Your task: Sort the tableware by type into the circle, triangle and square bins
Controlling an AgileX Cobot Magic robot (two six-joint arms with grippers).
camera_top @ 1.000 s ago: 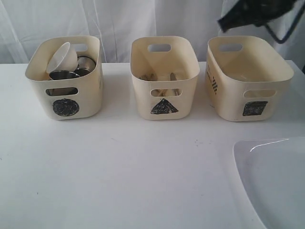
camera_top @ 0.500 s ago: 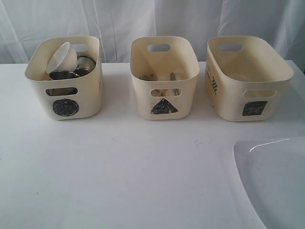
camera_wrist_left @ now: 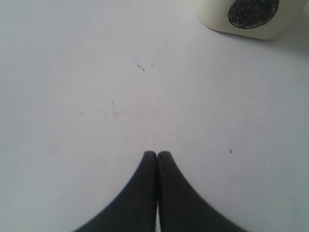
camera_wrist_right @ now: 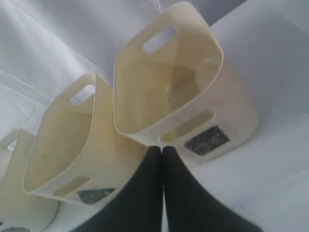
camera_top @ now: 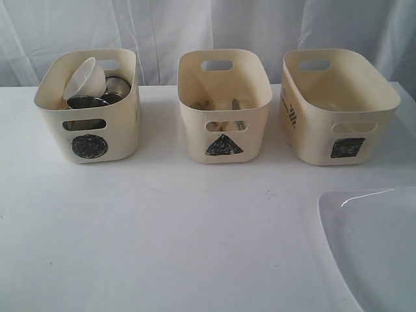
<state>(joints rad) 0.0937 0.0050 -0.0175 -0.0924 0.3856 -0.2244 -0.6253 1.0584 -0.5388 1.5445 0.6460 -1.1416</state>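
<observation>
Circle bin (camera_top: pixel 88 130) looks overstuffed: the small white bowl (camera_top: pixel 86 78) sits tilted on the steel cups (camera_top: pixel 107 94), so a bump could tip it out. The large white plate (camera_top: pixel 374 250) lies flat on the surface (camera_top: pixel 162 227), outside the square bin (camera_top: pixel 341 107). I reckon the rim is a slippery grab. Left jaws and right jaws are both pressed together, empty. The triangle bin (camera_top: pixel 224 110) contents barely show, and the plate's cut off by the frame.
</observation>
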